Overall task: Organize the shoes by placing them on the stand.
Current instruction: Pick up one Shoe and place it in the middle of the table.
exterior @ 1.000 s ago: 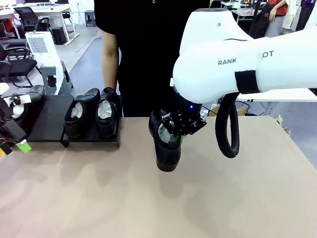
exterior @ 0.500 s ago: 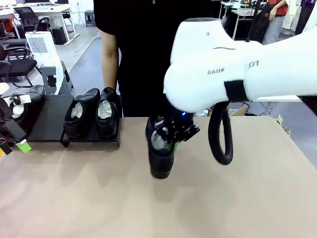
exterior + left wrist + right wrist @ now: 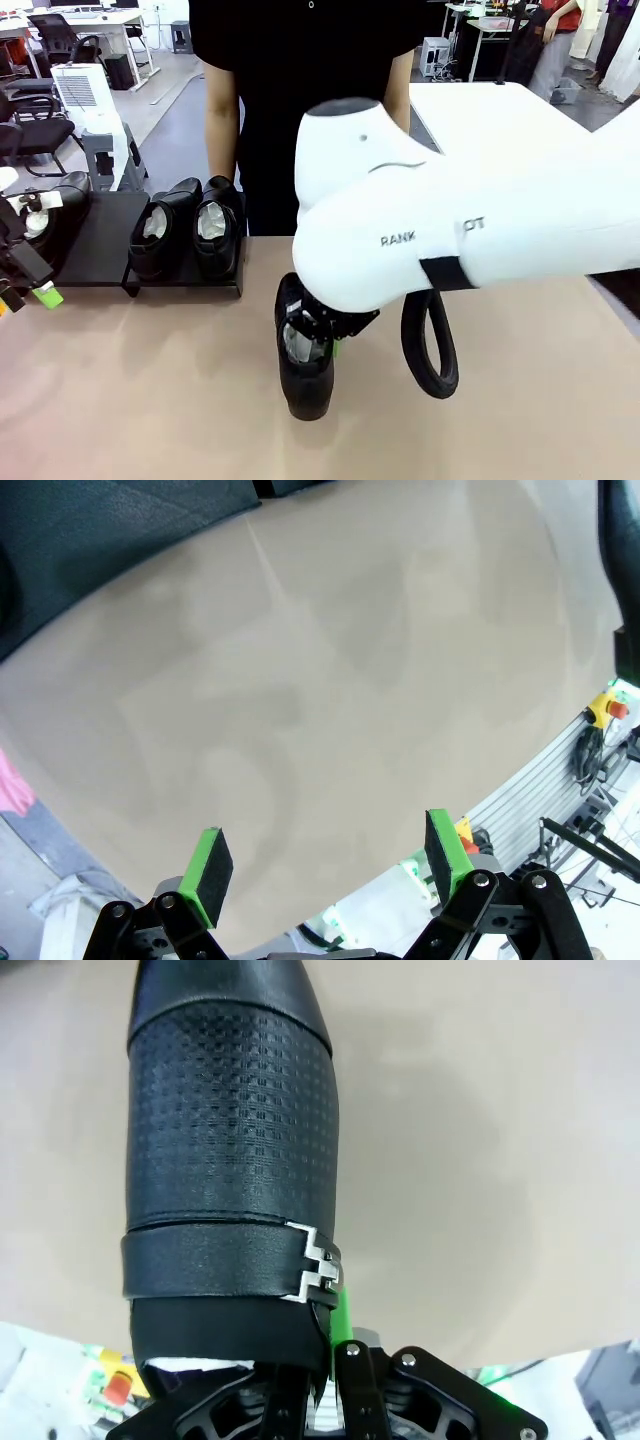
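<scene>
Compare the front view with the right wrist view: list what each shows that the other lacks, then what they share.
Front view alone: the low matte-black stand at the table's far left, a pair of glossy black dress shoes stuffed with white paper on it, another black shoe at its left end, the person in black behind the table, and the open left gripper at the left edge.

Right wrist view alone: the embossed grid texture on the held shoe's upper and its silver strap buckle.

Both: the right gripper shut on one black shoe, over the tan tabletop.
</scene>
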You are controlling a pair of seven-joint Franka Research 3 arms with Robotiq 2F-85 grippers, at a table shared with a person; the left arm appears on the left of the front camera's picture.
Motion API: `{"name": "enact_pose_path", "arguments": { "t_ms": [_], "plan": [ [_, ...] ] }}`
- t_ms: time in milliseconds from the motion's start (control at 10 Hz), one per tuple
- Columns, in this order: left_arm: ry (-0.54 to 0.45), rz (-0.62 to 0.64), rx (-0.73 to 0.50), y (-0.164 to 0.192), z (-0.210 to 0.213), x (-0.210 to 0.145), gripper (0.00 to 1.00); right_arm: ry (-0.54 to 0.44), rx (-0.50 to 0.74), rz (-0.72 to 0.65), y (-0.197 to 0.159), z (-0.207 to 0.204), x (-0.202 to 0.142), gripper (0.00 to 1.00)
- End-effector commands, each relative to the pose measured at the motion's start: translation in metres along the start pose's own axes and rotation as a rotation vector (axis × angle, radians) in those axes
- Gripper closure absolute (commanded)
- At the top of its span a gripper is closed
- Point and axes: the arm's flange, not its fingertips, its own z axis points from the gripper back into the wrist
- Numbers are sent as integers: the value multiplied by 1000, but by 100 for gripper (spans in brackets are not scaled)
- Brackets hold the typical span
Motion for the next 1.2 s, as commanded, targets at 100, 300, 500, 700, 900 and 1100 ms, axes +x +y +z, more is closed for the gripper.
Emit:
{"name": "enact_pose_path", "arguments": {
  "t_ms": [100,300,500,700,900,1100],
  "plan": [
    [-1,-4,-8,-2,0,-3,0,-6,35,-18,21,-22,5,100],
    [-1,-4,-8,-2,0,-3,0,-10,59,-37,23,-27,10,100],
    [-1,-4,-8,-2,0,-3,0,-12,72,-56,26,-34,14,100],
    [-1,-4,-8,-2,0,-3,0,1,76,-64,29,-39,14,90],
    [-1,-4,-8,-2,0,-3,0,4,62,-52,29,-40,14,53],
    [-1,-4,-8,-2,0,-3,0,4,59,-52,29,-42,13,16]
  ]
}}
